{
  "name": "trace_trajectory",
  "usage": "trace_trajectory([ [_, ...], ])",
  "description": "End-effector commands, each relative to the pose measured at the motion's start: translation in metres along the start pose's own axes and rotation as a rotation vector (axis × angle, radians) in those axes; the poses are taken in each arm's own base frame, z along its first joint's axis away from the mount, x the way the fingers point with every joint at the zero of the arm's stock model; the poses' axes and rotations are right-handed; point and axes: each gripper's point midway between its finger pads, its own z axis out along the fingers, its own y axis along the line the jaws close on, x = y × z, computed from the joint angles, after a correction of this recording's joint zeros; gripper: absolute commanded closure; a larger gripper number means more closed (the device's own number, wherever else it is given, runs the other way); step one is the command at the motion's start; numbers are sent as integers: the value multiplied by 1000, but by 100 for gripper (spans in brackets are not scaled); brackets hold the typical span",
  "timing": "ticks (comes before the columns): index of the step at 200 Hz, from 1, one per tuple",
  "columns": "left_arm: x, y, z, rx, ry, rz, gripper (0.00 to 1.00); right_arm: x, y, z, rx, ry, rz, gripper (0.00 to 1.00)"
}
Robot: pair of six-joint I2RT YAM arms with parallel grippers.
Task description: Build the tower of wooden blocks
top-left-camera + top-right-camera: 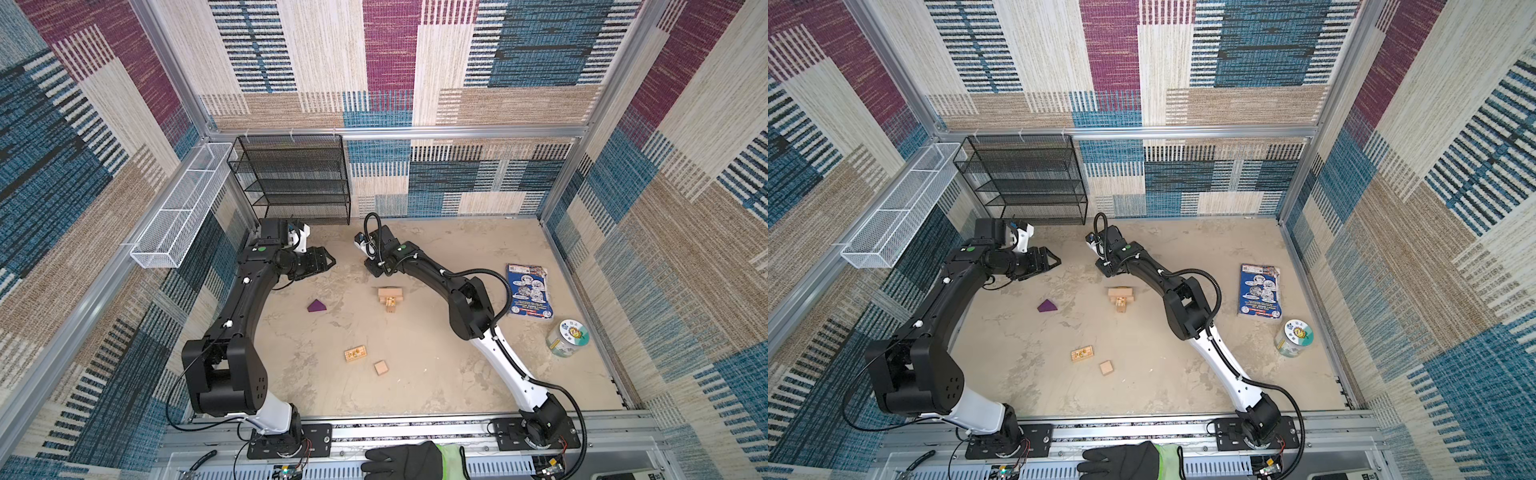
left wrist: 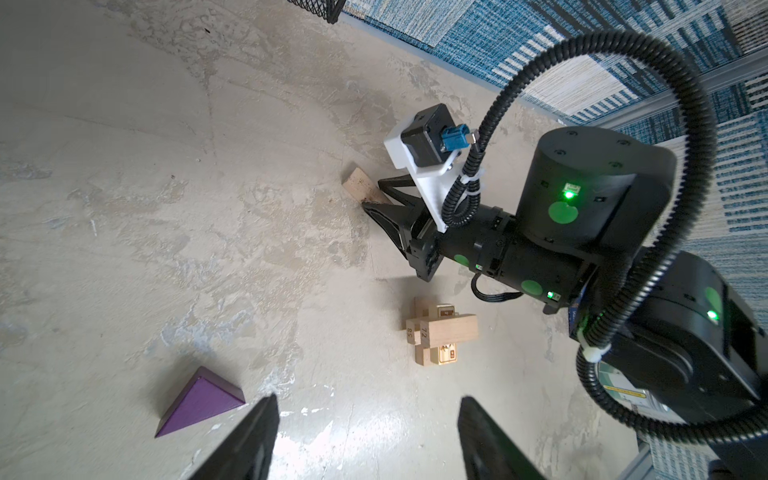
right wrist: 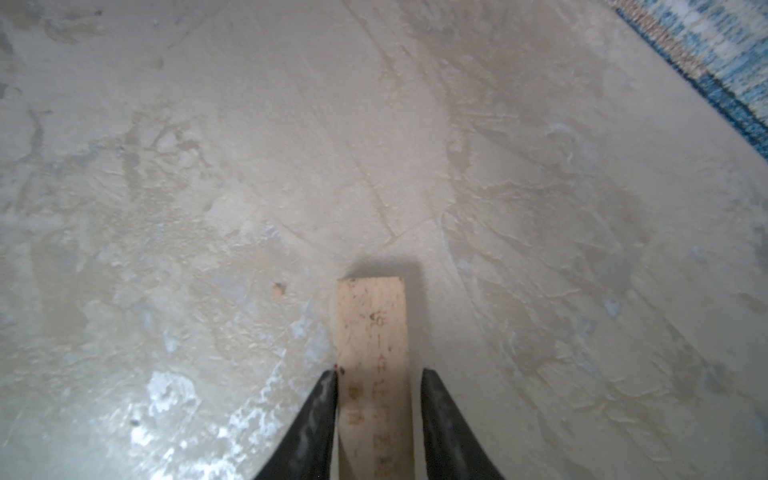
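Pale tan wood block [image 3: 372, 324] lies on the beige table [image 1: 436, 374] between your right gripper's [image 3: 379, 372] fingers. One finger touches its edge and the other stands a sliver off, so you have no clamp on it. Its small dark print is too blurred to read. Your left gripper [image 2: 368, 403] hangs with its jaws wide apart, holding nothing, near the purple wedge [image 2: 199, 401]. The tower [image 2: 440, 332] stands mid-table, a low crosswise stack, and you can read "85" and "72" on two block ends. Nearer the arm bases lie a block with orange print [image 1: 355, 354] and a cube [image 1: 381, 368], close but apart. Lettering on the blue booklet [image 1: 528, 291] and the jar [image 1: 568, 337] with its green-white lid, both at the right, is too small to read
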Motion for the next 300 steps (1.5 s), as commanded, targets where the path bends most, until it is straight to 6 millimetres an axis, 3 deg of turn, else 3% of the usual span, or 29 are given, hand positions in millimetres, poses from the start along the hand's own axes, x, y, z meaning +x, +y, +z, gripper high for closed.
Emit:
trace_trajectory([
  [1,-2,-3,0,15,-2,-23,27,-16,-4,-7,12,-48,8,63],
  [163,-2,-3,1,17,0,-24,27,-11,-1,-5,2,-33,-5,75],
  [300,-2,-2,0,15,0,-25,27,-10,1,-5,-11,-30,7,74],
])
